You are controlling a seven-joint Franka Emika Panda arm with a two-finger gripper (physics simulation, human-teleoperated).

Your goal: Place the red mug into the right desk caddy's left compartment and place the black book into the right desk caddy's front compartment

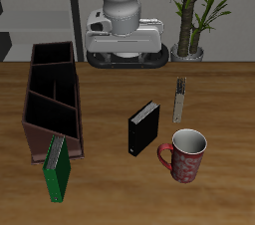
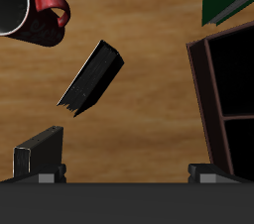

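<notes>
Count of things on the table

One red mug [image 1: 186, 156], one black book [image 1: 143, 127] and one green book [image 1: 56, 168] are seen, so three books in all with the one behind the mug. One caddy [image 1: 53, 98] is counted, walled into several sections. One small grey striped book is found behind the mug. One potted plant [image 1: 191, 10] is seen at the back.
</notes>
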